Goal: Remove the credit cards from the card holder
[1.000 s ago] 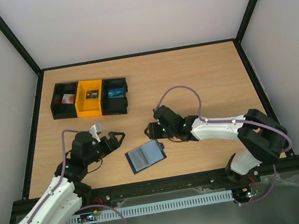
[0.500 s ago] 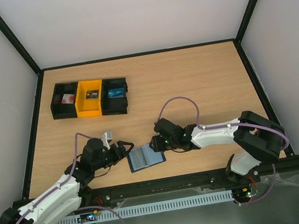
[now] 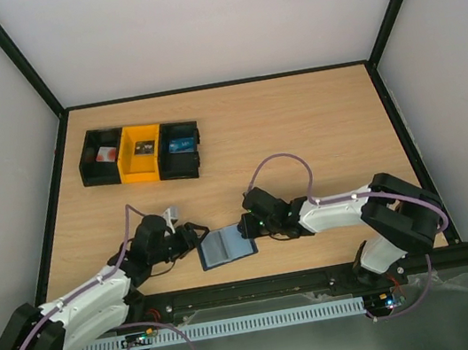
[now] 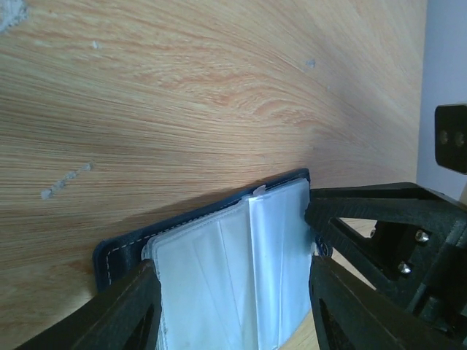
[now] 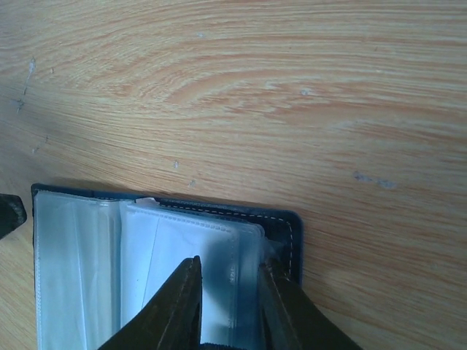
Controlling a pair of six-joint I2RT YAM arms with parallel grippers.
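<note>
My left hand point(image 3: 193, 235) and right hand point(image 3: 244, 226) are black. The card holder point(image 3: 226, 246) is dark navy, pale-stitched, with milky white sleeves point(image 4: 219, 292). The tabletop point(image 3: 298, 128) is orange-tan wood grain; the bins point(image 3: 142, 165) are black, yellow, black.

Wooden table point(image 3: 316, 125) had the card holder point(image 3: 226, 246) lying open near the front edge, plus a black-yellow-black row of bins point(image 3: 141, 173) far-left, probably small bits inside.

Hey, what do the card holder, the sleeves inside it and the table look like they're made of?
Card holder: likely leather or faux leather, dark navy, matte, pale stitching along the edge. Sleeves: clear glossy soft plastic, showing seams and glare. Table: wood or wood-look laminate, visible grain.
</note>
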